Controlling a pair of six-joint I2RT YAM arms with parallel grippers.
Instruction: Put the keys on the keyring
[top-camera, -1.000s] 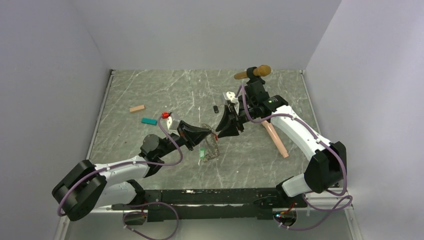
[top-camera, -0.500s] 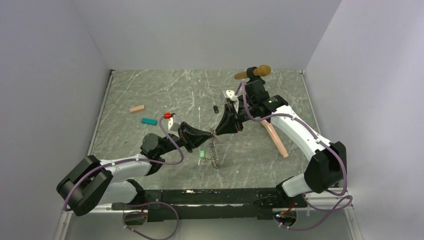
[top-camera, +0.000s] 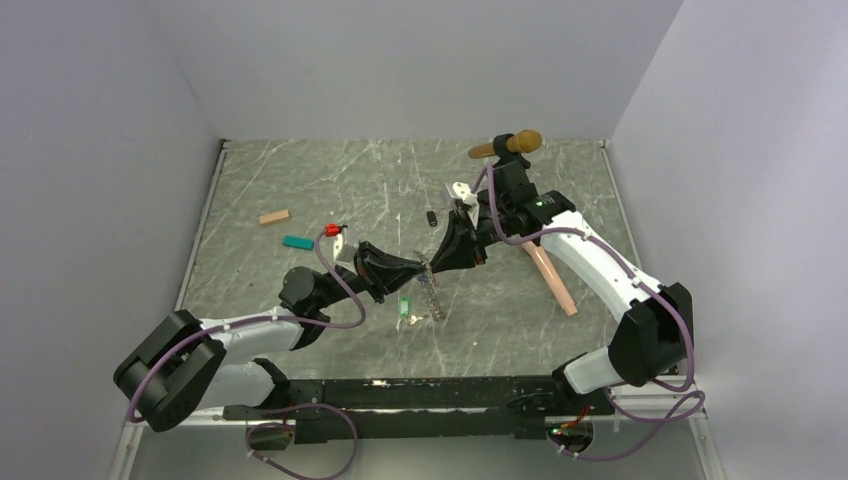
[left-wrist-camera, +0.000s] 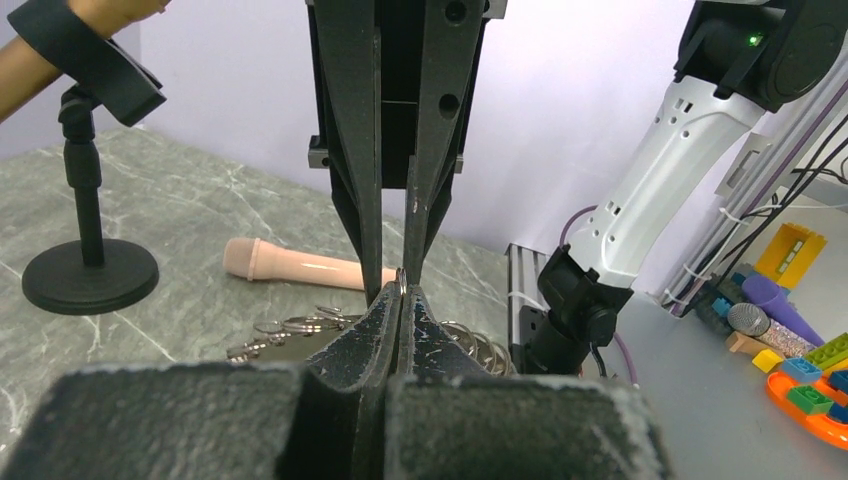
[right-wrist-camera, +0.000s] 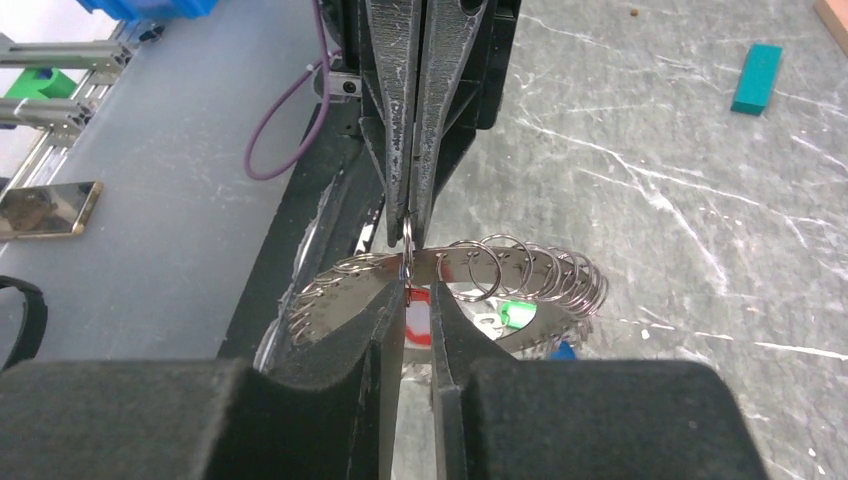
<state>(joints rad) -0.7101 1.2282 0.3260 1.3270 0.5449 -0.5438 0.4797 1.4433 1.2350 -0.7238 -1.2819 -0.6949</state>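
The keyring (top-camera: 432, 297), a loop of thin grey metal rings, hangs as a narrow strand between my two grippers at mid table. My left gripper (top-camera: 420, 268) is shut on one small ring of it, seen at its tips in the left wrist view (left-wrist-camera: 401, 288). My right gripper (top-camera: 434, 265) faces it tip to tip. In the right wrist view its jaws (right-wrist-camera: 418, 275) are nearly closed on a small ring of the keyring. The keyring (right-wrist-camera: 525, 270) curves just beyond. The green-tagged key (right-wrist-camera: 515, 316) and a blue tag (right-wrist-camera: 563, 350) lie under it. The green tag also shows in the top view (top-camera: 405, 308).
A pink microphone (top-camera: 551, 280) lies right of the grippers. A black stand (top-camera: 505, 165) holding a microphone is at the back. A teal block (top-camera: 297, 242) and a tan block (top-camera: 274, 217) lie at the left. A small black object (top-camera: 431, 216) lies behind the grippers.
The keyring, spread loosely a second ago, has drawn into a narrow hanging strand. Both grippers stay tip to tip and have barely moved.
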